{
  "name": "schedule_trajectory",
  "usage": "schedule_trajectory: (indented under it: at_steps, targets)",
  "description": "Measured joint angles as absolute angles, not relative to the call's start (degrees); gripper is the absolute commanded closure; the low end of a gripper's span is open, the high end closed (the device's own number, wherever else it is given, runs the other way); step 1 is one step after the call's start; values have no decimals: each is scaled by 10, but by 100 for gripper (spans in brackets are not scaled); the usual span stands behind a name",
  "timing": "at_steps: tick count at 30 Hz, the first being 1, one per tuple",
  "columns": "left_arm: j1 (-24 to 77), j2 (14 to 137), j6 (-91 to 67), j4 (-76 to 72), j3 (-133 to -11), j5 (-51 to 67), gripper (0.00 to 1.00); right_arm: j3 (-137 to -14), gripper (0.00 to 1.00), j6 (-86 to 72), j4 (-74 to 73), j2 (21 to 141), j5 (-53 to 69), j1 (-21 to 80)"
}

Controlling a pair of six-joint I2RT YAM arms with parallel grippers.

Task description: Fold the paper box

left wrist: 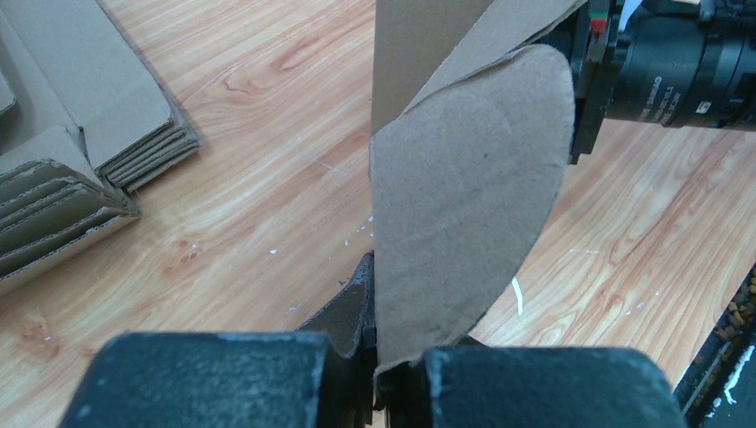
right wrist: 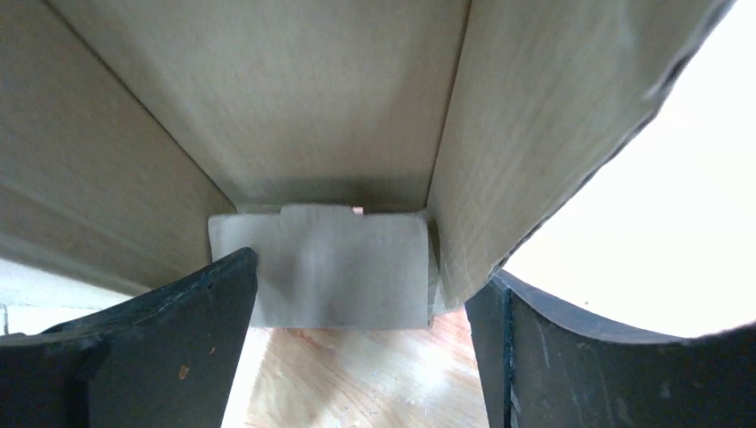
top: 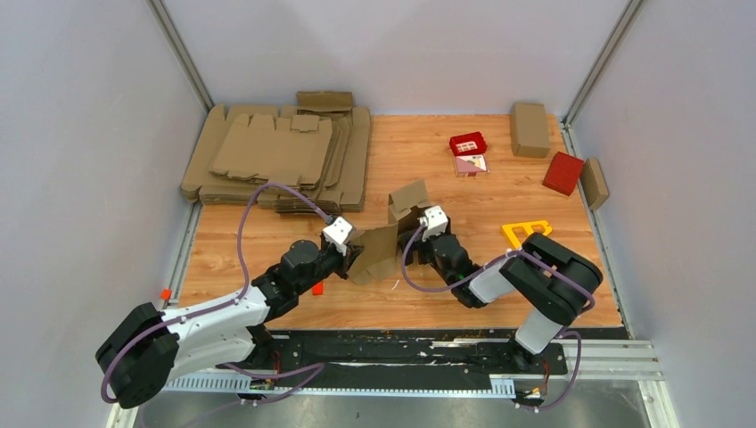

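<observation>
The paper box point(top: 379, 252) is a partly folded brown cardboard sheet standing on the wooden table between my two grippers. My left gripper point(top: 357, 254) is shut on its rounded flap, which shows in the left wrist view point(left wrist: 464, 196) pinched between the black pads point(left wrist: 357, 312). My right gripper point(top: 417, 230) is at the box's right side. In the right wrist view the box's inner panels point(right wrist: 312, 107) fill the top, with a small tab point(right wrist: 339, 267) hanging between the spread fingers point(right wrist: 160, 339). The right gripper point(right wrist: 361, 339) is open.
A stack of flat cardboard sheets point(top: 276, 156) lies at the back left, also in the left wrist view point(left wrist: 80, 169). Two folded brown boxes point(top: 530, 128) point(top: 594, 183), red boxes point(top: 468, 143) point(top: 563, 172) and a yellow triangular frame point(top: 524, 232) are at the right.
</observation>
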State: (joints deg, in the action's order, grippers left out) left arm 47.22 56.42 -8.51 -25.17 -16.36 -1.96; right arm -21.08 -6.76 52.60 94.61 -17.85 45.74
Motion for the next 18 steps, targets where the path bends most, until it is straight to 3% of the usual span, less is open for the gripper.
schedule_trajectory:
  at_steps: [9, 15, 18]
  targets:
    - [472, 564, -86, -252, -164, -19, 94, -178, 19, -45, 679, 1036, -158, 452]
    - [472, 564, -86, -252, -164, -19, 94, -170, 43, -53, 736, 1070, -163, 446]
    - [472, 564, -86, -252, -164, -18, 94, -163, 44, -62, 748, 1074, -172, 443]
